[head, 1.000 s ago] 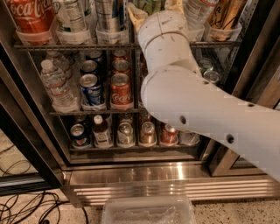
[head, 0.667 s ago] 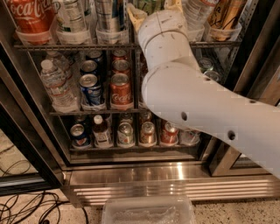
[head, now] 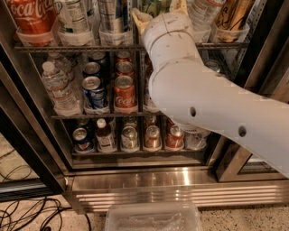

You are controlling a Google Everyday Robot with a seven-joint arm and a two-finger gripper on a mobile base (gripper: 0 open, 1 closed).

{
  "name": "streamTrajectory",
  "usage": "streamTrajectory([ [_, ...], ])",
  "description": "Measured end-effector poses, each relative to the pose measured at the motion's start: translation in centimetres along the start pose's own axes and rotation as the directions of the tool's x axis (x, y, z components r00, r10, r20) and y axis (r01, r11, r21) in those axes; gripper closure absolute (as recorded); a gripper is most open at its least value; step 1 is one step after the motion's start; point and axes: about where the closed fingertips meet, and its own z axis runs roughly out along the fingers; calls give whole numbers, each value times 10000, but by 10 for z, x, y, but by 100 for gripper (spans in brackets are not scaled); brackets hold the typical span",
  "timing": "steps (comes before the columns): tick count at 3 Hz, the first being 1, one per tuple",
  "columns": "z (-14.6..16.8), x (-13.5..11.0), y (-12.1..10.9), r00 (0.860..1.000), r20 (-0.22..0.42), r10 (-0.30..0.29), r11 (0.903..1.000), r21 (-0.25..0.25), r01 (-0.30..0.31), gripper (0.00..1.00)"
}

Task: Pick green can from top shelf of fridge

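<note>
The fridge point(head: 149, 180) stands open with its shelves full of drinks. The top shelf point(head: 67, 47) is a dark wire rack with a row of clear cups point(head: 32, 37) along its front. My white arm point(head: 203, 103) reaches up from the right to the middle of this shelf. My gripper point(head: 158, 12) is at the top edge of the view, mostly hidden behind the wrist. A sliver of the pale green and yellow green can point(head: 152, 5) shows just above the wrist, at the gripper.
On the top shelf are a red Coca-Cola can point(head: 29, 13), a bottle point(head: 72, 18), a silver can point(head: 113, 16) and a tan can point(head: 232, 16). Lower racks hold water bottles point(head: 56, 88) and cans point(head: 124, 92). The door frame point(head: 27, 149) is at left, cables point(head: 31, 212) lie on the floor, and a clear bin point(head: 151, 216) sits below.
</note>
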Motion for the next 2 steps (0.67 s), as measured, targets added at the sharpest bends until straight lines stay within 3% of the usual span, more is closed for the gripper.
streamTrajectory([
  [2, 4, 6, 0, 9987, -419, 295, 9995, -98, -299, 33],
])
